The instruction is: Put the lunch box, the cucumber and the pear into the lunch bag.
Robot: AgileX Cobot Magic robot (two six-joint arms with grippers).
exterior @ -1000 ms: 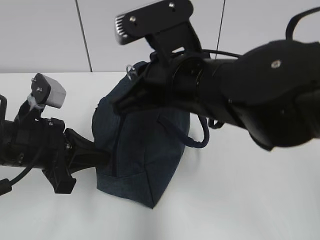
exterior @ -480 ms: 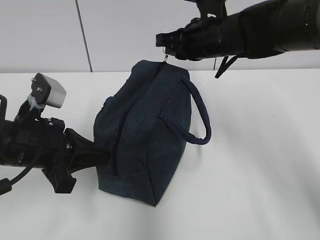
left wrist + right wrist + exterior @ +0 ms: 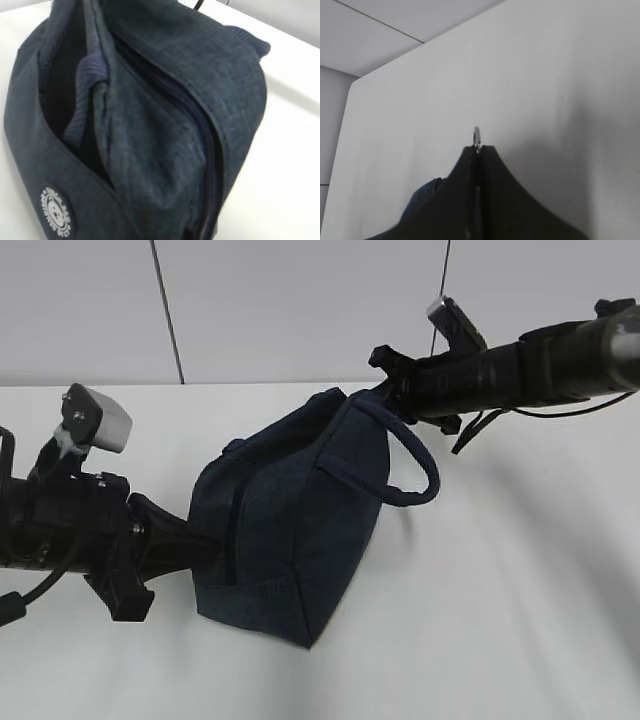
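Lunch bag point(image 3: 290, 530): dark navy woven fabric, boxy, zipper seam, looped handle point(image 3: 400, 465), round white logo patch; lies on white tabletop point(image 3: 500, 620). Right gripper point(image 3: 478, 150) pinched closed on silver ring pull point(image 3: 477, 136) at bag's far end. Left gripper against bag's near end; it is shut.

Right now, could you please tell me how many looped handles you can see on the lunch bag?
2. One handle loops out from the lunch bag on the side facing the right arm; the other handle lies slack against the opposite side, seen in the left wrist view.
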